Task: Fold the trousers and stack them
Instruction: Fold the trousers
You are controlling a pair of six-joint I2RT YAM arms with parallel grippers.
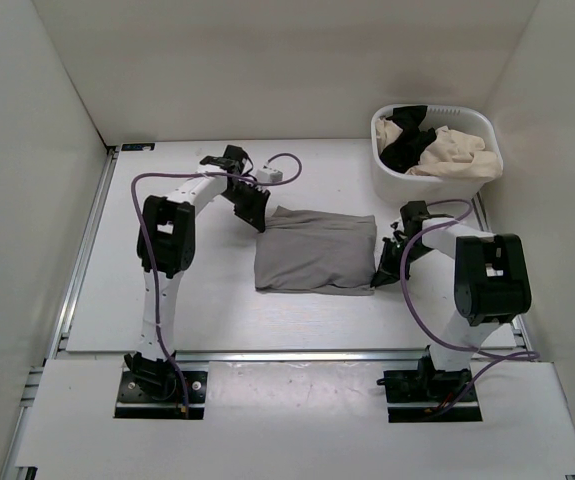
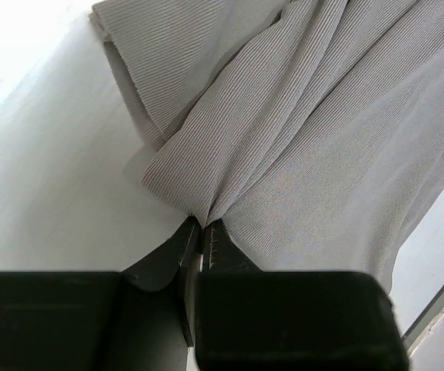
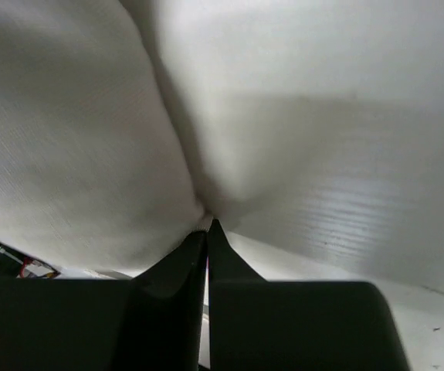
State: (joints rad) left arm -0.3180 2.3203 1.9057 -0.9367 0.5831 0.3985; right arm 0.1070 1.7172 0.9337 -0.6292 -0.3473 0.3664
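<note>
Trousers (image 1: 315, 250): grey, folded to a rectangle, flat on table (image 1: 207, 310) between the arms. Left gripper (image 2: 201, 229) clenched on bunched fabric at far-left corner. Right gripper (image 3: 207, 226) pinching fabric at near-right corner. Basket (image 1: 399, 178) far right, holding black garment (image 1: 404, 142) and cream garment (image 1: 457, 155).

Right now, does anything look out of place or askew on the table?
Nothing serious. The trousers lie folded, the left pincer and right pincer each shut on a corner. Clothes heap over the basket rim, only the trousers on the table.
</note>
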